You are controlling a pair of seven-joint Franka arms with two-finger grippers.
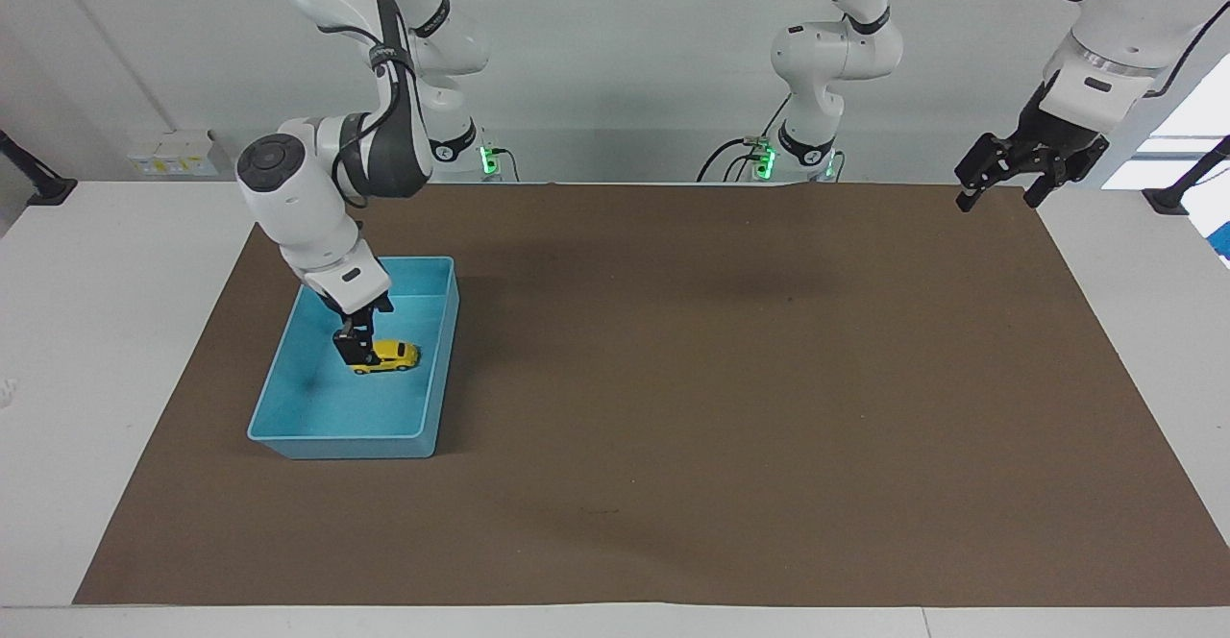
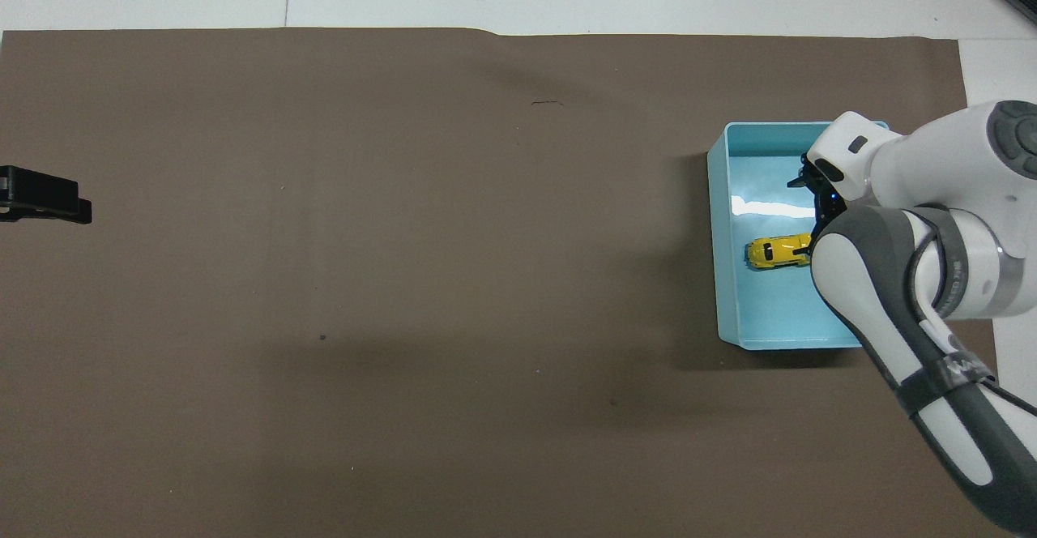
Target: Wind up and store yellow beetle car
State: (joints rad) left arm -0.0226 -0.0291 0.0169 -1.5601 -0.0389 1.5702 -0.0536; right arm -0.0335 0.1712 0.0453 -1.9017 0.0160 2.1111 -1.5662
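The yellow beetle car (image 1: 389, 356) (image 2: 774, 252) lies on the floor of the blue bin (image 1: 338, 447) (image 2: 714, 279), close to the bin wall that faces the table's middle. My right gripper (image 1: 352, 348) (image 2: 815, 215) hangs open well above the bin floor, over the end of the car that points toward the right arm's end of the table, and grips nothing. In the overhead view the right forearm hides part of the bin. My left gripper (image 1: 996, 200) (image 2: 74, 202) waits open and empty, raised over the mat's edge at the left arm's end.
A brown mat (image 1: 730, 398) (image 2: 405, 279) covers the table, and the bin stands on it at the right arm's end. White tabletop (image 1: 106, 350) borders the mat on both sides.
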